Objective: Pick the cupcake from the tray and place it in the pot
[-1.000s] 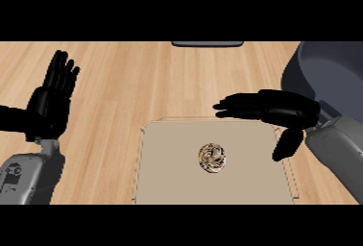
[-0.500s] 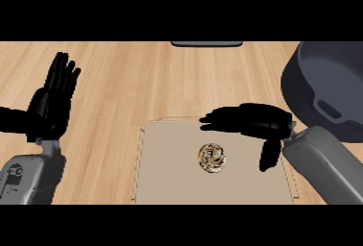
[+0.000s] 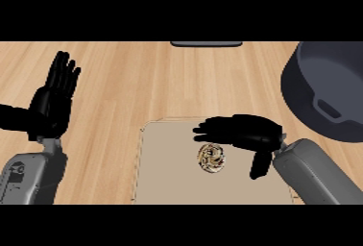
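A: The cupcake (image 3: 211,157) is the thing to be moved, but the larger items are described first. Why is the desk (image 3: 156,81) laid out this way?

B: A pale wooden desk is seen from steeply above. The pot (image 3: 333,91), dark grey and by far the biggest item, is set at the right edge, close to the tray's far right corner, so a carry to the right and away from the robot is judged to be needed. A dark flat object (image 3: 205,43) is cut off at the far edge; what it is cannot be told.

A: And the tray?

B: The beige tray is placed near the robot, between the two forearms, which keeps it within reach. The cupcake is found near its middle, apart from the rims.

A: How are the hands held?

B: The right hand (image 3: 241,132) is poised over the tray just beyond the cupcake, fingers extended and slightly bent, thumb hanging down beside it. Nothing is grasped; it is judged to be positioned for closing on the cupcake. The left hand (image 3: 51,103) is rested at the left, flat and released, fingers up, away from the tray.

A: Anything of the room?

B: Nothing beyond the desk is shown.
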Controlling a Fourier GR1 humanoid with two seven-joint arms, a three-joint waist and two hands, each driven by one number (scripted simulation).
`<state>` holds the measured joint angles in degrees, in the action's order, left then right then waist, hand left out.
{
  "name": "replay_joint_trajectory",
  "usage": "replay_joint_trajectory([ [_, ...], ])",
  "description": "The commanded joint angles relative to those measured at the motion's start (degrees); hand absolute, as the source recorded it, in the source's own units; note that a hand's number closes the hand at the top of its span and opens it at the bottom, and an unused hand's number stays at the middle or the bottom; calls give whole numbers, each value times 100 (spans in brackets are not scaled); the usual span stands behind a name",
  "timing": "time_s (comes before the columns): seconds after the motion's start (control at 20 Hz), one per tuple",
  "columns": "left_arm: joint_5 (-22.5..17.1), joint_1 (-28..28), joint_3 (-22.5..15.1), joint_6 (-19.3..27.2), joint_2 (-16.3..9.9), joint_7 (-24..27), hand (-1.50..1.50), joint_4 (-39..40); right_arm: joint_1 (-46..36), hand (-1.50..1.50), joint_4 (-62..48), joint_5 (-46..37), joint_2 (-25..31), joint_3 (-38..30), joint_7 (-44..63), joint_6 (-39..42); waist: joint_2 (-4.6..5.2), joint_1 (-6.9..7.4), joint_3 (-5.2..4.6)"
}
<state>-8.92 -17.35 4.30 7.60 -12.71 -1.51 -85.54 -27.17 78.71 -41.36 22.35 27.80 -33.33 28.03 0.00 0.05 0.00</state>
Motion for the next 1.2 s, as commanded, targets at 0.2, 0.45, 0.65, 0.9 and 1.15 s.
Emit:
replay_joint_trajectory([
  [0.2, 26, -84, 92, -35, 79, -102, 0, -12, -223, -150, -814, -914, -738, -69, 225, -318, 7, 25, 0],
  [0.45, 64, -240, 219, -192, -29, -184, 0, 177, 128, -150, -790, -1308, -1025, -66, 144, -467, 5, 1, 0],
  [0.65, 148, 159, 55, -77, 208, -201, 0, -343, 34, -150, -1444, -1595, -1233, -52, -288, -767, 3, 24, 1],
  [0.9, 244, -30, 100, -170, 182, -41, 0, -12, 163, -150, -1414, -1796, -1564, -62, -204, -758, 5, 8, 0],
  [1.15, 78, -43, 159, -189, 98, -519, 0, -414, 192, 150, -1436, -2008, -1612, 328, -857, -1039, 1, 30, 3],
])
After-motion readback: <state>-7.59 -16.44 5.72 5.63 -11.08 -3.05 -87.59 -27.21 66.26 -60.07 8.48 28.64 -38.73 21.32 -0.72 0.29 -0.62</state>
